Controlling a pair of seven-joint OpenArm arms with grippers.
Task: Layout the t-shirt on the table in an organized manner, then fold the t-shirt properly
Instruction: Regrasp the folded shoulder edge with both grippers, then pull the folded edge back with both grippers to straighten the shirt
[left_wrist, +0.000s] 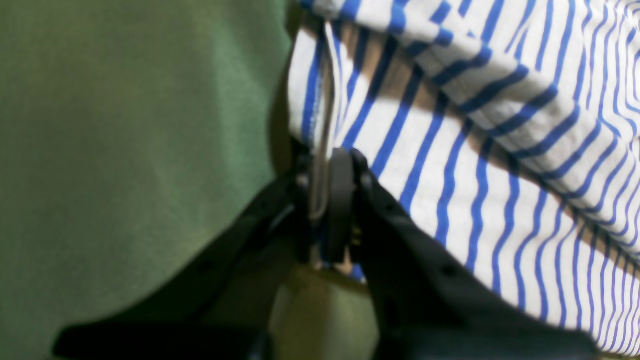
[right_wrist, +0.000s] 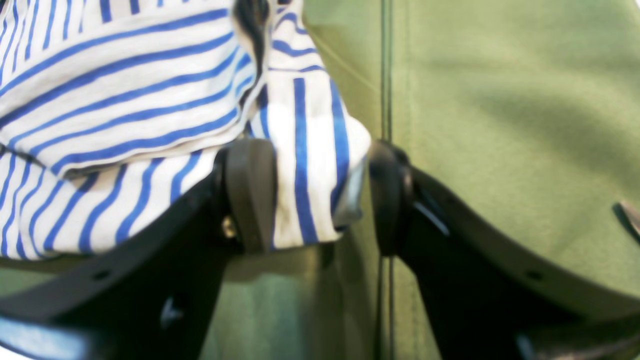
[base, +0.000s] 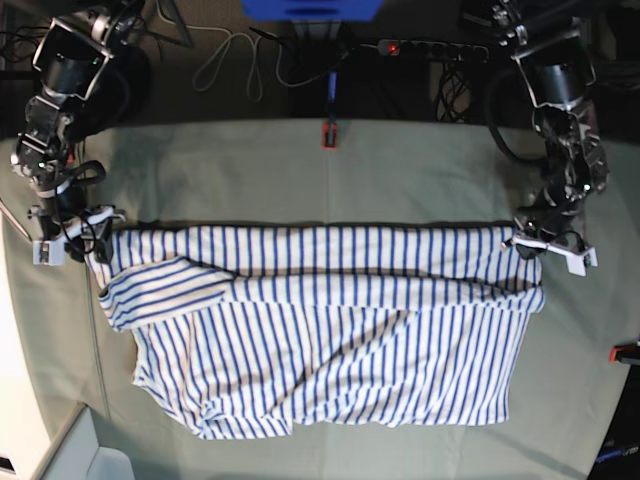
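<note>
One shirt, one table, two grippers — a short tally.
There is a single striped t-shirt (base: 320, 330) on one cloth-covered table (base: 400, 170). Two grippers sit at the shirt's far corners: the left gripper (base: 527, 240) and the right gripper (base: 92, 235) — one apiece. Two red clamps show at the table's edges, the far clamp (base: 328, 134) and the side clamp (base: 625, 352).

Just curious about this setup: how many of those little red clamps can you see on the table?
2. One red clamp sits mid-way along the table's far edge; another clamp shows at the right edge. More may be hidden outside the view.
</note>
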